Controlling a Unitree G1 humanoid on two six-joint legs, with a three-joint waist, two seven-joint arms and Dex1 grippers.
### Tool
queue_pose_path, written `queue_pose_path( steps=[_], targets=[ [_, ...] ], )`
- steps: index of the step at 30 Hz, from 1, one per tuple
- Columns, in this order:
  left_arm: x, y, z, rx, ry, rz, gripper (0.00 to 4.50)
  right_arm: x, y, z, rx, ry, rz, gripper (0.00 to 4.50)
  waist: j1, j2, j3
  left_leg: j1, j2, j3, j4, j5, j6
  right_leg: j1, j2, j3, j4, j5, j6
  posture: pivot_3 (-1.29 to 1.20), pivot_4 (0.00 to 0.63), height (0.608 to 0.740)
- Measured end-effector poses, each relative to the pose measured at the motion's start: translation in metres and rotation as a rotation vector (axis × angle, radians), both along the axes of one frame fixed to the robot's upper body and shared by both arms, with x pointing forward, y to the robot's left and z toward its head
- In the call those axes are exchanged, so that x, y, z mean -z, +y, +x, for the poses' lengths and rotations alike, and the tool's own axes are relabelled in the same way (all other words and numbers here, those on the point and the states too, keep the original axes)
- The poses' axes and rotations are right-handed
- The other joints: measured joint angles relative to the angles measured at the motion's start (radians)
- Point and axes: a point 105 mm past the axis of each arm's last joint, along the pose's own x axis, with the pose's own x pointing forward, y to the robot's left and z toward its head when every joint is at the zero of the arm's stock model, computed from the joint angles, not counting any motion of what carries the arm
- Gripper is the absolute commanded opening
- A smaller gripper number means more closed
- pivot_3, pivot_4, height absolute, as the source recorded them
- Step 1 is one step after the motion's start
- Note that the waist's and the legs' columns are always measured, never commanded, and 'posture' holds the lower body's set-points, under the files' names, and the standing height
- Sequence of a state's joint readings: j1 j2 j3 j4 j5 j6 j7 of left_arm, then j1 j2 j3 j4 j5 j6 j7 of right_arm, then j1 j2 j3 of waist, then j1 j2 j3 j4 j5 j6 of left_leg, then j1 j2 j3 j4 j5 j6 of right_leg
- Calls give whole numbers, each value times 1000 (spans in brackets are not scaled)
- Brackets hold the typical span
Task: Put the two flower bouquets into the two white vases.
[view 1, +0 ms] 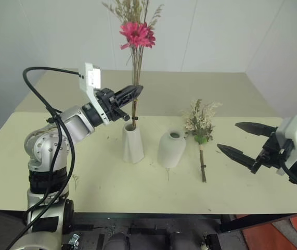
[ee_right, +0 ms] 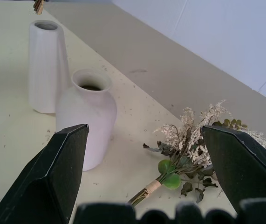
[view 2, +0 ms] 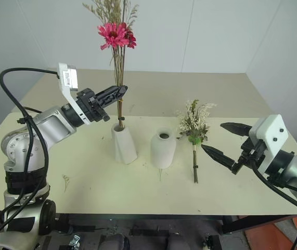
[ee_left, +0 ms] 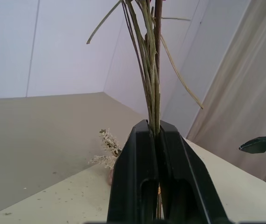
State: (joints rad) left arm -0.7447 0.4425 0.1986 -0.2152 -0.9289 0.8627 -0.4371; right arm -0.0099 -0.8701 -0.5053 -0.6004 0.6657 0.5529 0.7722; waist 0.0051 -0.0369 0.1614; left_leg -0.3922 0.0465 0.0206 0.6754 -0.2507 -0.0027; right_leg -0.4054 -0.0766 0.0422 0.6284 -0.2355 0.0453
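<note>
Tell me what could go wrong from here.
1. The left gripper holds the pink daisy and dried grass bouquet with stem ends just above the tall faceted white vase; they could catch the narrow rim and tip it.
2. The open right gripper could bump the short round white vase when reaching the cream-white bouquet.

Pale cream surface (view 1: 86,177), matte, lightly speckled with small plant debris; second surface of beige tone (view 1: 190,88) abutting its far edge; white panelled wall (view 1: 216,31) behind; orange-red floor patch (view 1: 273,234) at near right.
</note>
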Motion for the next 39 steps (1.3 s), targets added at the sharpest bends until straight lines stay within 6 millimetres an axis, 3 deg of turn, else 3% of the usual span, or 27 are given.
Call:
queue_pose_path(
  steps=[13, 24, 27, 34, 39],
  targets=[
    [10, 6, 11, -34, 26, 10, 36, -2, 1, -7, 18, -2, 24, 4500, 1, 0, 0, 0, 0, 0, 0, 0, 0, 0, 0, 0, 0, 0, 0, 0, 150, 740],
    [31, 4, 16, -80, 6, 65, 36, -4, 0, -12, 27, 3, 36, 4500, 1, 0, 0, 0, 0, 0, 0, 0, 0, 0, 0, 0, 0, 0, 0, 0, 150, 740],
    [42, 4, 16, -81, 22, 82, 36, -5, 2, -13, 22, 0, 36, 4500, 1, 0, 0, 0, 0, 0, 0, 0, 0, 0, 0, 0, 0, 0, 0, 0, 150, 740],
    [46, 6, 8, -77, 19, 79, 36, -6, 1, -13, 25, -3, 41, 4500, 1, 0, 0, 0, 0, 0, 0, 0, 0, 0, 0, 0, 0, 0, 0, 0, 150, 740],
    [46, 13, -1, -64, 34, 102, 1370, -6, 1, -12, 26, -5, 42, 4500, -2, 0, 0, 0, 0, 0, 0, 0, 0, 0, 0, 0, 0, 0, 0, 0, 150, 740]
  ],
)
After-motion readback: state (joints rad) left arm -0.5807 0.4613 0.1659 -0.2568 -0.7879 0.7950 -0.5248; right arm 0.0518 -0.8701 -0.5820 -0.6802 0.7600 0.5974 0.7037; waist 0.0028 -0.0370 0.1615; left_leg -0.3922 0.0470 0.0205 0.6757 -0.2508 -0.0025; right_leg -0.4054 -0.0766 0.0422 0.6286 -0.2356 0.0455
